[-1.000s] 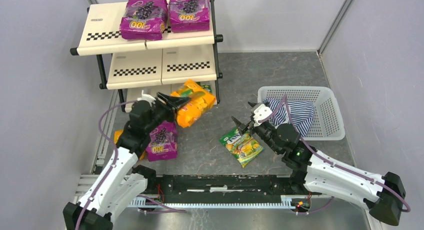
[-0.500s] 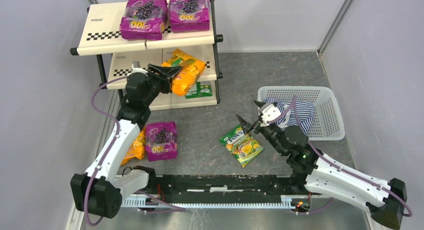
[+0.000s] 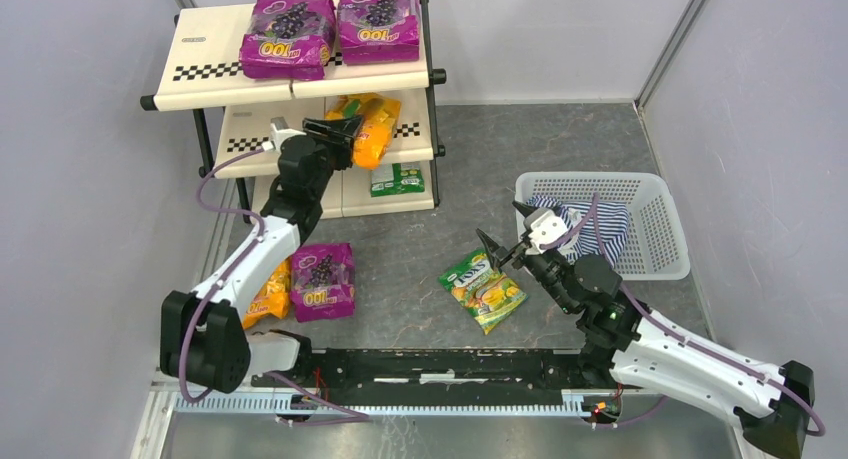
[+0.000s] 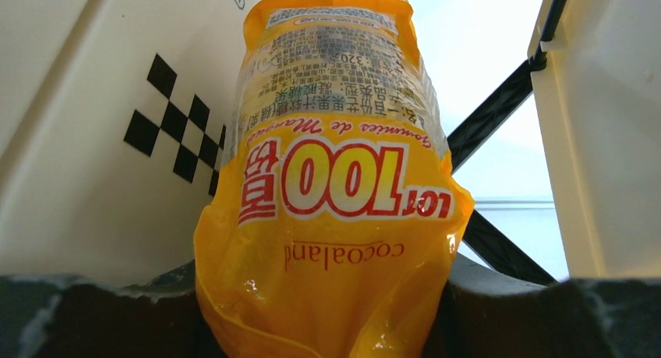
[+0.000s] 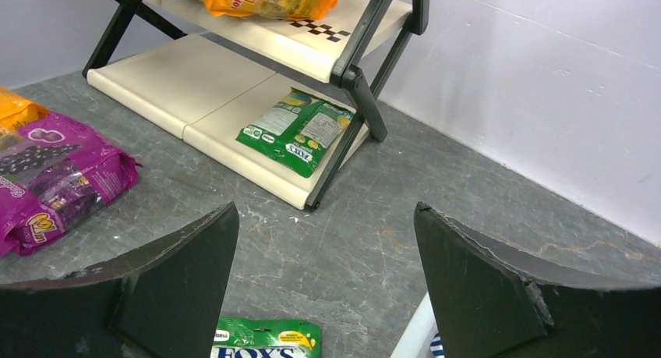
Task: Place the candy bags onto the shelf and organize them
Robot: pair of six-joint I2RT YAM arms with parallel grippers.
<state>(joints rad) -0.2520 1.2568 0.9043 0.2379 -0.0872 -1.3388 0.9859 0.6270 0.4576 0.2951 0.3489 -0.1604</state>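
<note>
My left gripper [image 3: 338, 130] is shut on an orange candy bag [image 3: 366, 125] and holds it over the middle tier of the shelf [image 3: 250, 139]; the left wrist view shows the bag [image 4: 331, 217] pinched between the jaws. Two purple bags [image 3: 288, 36] lie on the top tier. A green bag [image 3: 398, 182] lies on the bottom tier, also in the right wrist view [image 5: 300, 130]. On the floor lie a purple bag [image 3: 323, 281], an orange bag [image 3: 268, 291] and a green fruit bag [image 3: 484, 288]. My right gripper [image 3: 505, 249] is open and empty above the green fruit bag [image 5: 265, 341].
A white mesh basket [image 3: 660, 219] with a blue-white striped cloth [image 3: 595, 224] stands at the right. Grey walls close in the left, back and right sides. A black rail [image 3: 440, 369] runs along the near edge.
My left gripper has carried the orange bag further in over the middle tier. My right gripper has risen slightly above the green fruit bag.
</note>
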